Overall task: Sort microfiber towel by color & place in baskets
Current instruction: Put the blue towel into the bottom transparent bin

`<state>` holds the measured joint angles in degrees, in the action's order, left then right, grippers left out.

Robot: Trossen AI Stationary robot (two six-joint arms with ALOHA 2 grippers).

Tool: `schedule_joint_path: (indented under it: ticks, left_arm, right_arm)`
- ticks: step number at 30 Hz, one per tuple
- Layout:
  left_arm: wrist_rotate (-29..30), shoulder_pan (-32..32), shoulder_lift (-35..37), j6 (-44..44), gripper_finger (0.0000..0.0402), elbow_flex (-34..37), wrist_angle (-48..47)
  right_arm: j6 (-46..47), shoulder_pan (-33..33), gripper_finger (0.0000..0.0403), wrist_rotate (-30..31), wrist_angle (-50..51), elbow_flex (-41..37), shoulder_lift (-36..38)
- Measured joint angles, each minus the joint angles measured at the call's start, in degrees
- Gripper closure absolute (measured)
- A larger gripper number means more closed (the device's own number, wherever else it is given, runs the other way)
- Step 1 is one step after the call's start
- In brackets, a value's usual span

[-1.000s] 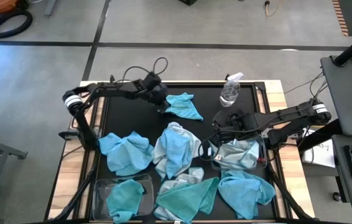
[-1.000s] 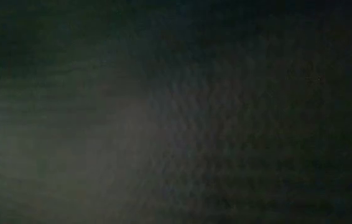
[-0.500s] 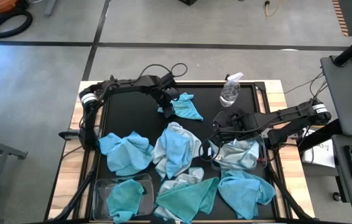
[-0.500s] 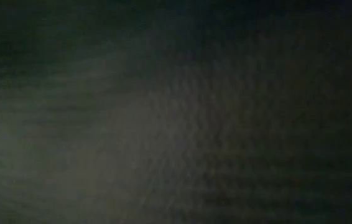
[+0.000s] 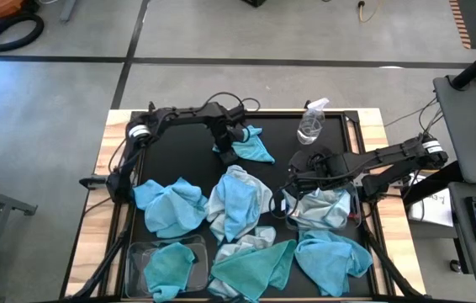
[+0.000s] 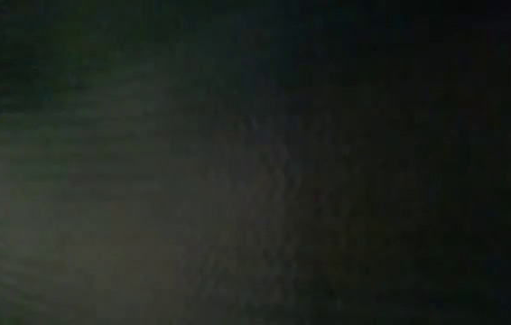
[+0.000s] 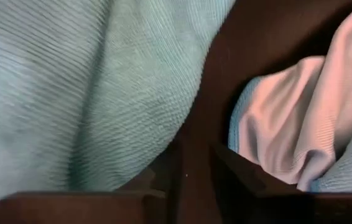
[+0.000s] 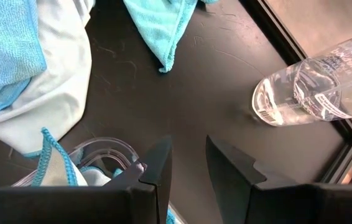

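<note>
Now your left gripper [image 5: 229,149] is down at the far teal towel [image 5: 251,145], fingers parted, nothing grasped, lined up to pinch. Your right gripper [image 5: 289,204] waits parted over the right basket [image 5: 349,195].

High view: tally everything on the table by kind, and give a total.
Cloths, counted as separate heaps: 7
Clear bins: 2
Spray bottle: 1
Total: 10
</note>
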<state>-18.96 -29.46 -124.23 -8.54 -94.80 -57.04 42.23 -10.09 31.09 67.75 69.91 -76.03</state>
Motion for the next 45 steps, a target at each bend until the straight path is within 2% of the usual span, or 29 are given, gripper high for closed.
schedule_joint_path:
  ticks: [7, 16, 20, 32, 45]
  left_arm:
    - [0.55, 0.58, -1.66, 0.8, 0.0288, -0.06, -0.01]
    - [1.37, 0.61, -1.48, 2.01, 0.0287, -0.11, -0.02]
    - [-2.55, 0.69, -0.76, 1.63, 0.0287, -0.25, -0.19]
    - [-2.86, 1.8, -0.45, -3.28, 0.0287, -14.03, -5.06]
    - [-2.8, 1.56, -3.27, -6.91, 0.0273, -16.2, -11.34]
  right_arm:
    - [-0.96, 0.0, 0.031, 0.02, -0.1, -0.9, 0.0]
    - [-0.8, 0.0, 0.031, 0.0, -0.27, -3.47, 0.0]
    - [-0.73, 0.0, 0.031, 0.0, -0.29, -3.94, 0.0]
    - [-0.69, 0.0, 0.031, -0.02, -0.33, -3.94, 0.0]
    - [-0.88, -0.01, 0.031, -1.11, -0.3, -3.94, 0.0]
